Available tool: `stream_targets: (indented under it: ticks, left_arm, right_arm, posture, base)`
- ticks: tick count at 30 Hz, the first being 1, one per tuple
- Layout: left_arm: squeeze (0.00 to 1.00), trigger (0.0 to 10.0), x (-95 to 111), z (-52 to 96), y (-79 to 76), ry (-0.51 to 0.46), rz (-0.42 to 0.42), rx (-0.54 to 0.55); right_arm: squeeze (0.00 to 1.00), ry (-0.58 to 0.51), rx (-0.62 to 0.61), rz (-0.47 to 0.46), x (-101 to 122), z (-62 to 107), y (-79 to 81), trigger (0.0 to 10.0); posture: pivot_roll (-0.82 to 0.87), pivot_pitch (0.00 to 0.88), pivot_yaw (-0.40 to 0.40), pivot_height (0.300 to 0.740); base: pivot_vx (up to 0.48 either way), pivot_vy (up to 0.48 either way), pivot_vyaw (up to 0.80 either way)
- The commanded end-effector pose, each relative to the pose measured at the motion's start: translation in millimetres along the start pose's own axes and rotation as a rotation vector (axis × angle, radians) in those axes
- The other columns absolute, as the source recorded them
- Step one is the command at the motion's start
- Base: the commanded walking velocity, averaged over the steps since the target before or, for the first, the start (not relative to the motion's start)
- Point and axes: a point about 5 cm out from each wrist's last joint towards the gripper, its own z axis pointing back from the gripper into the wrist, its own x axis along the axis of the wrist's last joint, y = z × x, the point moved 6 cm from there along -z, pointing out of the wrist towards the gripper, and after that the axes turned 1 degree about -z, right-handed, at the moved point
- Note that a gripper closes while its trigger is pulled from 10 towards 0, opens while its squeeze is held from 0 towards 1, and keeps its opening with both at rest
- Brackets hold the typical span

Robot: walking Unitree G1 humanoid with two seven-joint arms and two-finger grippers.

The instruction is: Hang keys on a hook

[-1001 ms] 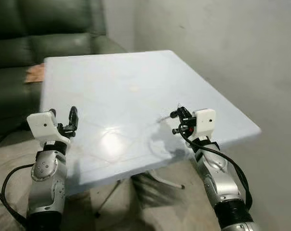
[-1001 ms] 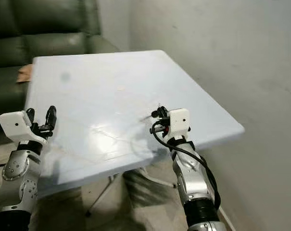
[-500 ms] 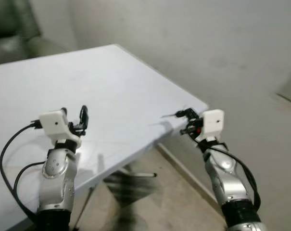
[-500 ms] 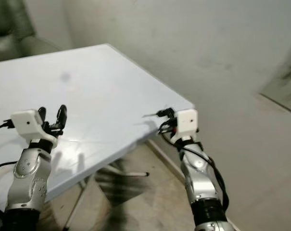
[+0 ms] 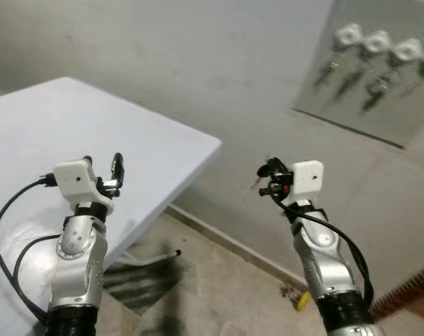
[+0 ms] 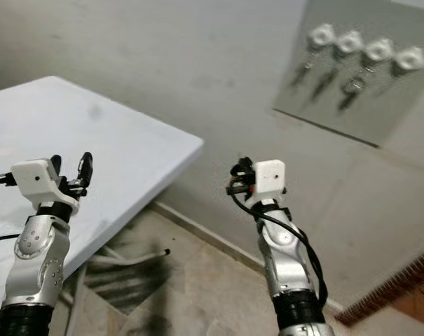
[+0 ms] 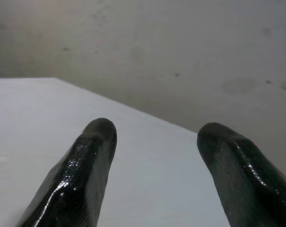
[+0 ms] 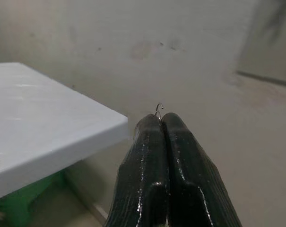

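Against the far wall [image 5: 197, 63], pale grey and stained, a grey panel [image 5: 380, 105] is mounted high on the right. Across its top run four white hooks [image 6: 366, 47] in a row; keys already hang from at least three of them, dark and small, details unclear.

White table [image 5: 71, 133] takes up the lower left, one corner jutting toward the wall. Metal legs visible beneath it on the tiled floor [image 5: 219, 287].

Left arm raised over the table edge; left gripper [image 7: 154, 142] held with its two black fingers spread well apart, nothing between them.

Right arm raised out past the table corner, in open space before the wall, below and left of the panel. Right gripper [image 8: 160, 118] has its fingers pressed tight together; a thin loop of wire ring [image 8: 158, 109] pokes out at the tips — the keys [image 5: 262, 178], pinched there, well apart from the hooks. Small yellow object [image 5: 302, 301] on the floor by the wall base, unidentifiable.
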Motion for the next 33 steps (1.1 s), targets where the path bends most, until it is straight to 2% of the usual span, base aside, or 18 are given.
stream_targets:
  ticks: [1,12,19,24,27,33]
  left_arm:
    - [0.0,10.0,-1,-0.8,-6.2,0.006,0.002,-0.012]
    - [0.0,10.0,-2,-0.9,-6.1,0.014,0.004,-0.012]
    - [0.0,10.0,-4,-1.4,-10.2,0.021,0.051,-0.02]
    - [0.0,10.0,-4,-1.4,-10.4,0.022,0.054,-0.02]
    - [0.0,10.0,-5,-1.8,-21.5,0.032,0.021,-0.041]
    - [0.0,10.0,-13,5.1,-27.7,0.062,0.013,-0.062]
  right_arm:
    - [0.0,-0.016,-0.019,0.016,6,-0.2,-8.8,10.0]
    - [0.0,-0.013,-0.024,0.017,6,0.9,-9.5,10.0]
    - [0.0,-0.012,-0.024,0.019,6,1.2,-9.9,10.0]
    - [0.0,-0.012,-0.025,0.019,6,1.2,-9.9,10.0]
    - [0.0,-0.006,-0.023,0.022,4,1.9,-9.8,10.0]
    - [0.0,0.003,-0.054,0.004,1,4.4,-13.9,10.0]
  posture:
    - [-0.1,0.0,-0.017,0.74]
    - [-0.1,0.0,-0.018,0.74]
    - [-0.1,0.0,-0.017,0.74]
    - [-0.1,0.0,-0.017,0.74]
    - [-0.11,0.0,-0.018,0.74]
    - [-0.11,0.0,-0.02,0.74]
  base:
    - [0.0,0.0,-0.79]
    - [0.0,0.0,-0.79]
    - [0.0,0.0,-0.79]
    - [0.0,0.0,-0.79]
    - [0.0,0.0,-0.79]
    - [0.0,0.0,-0.79]
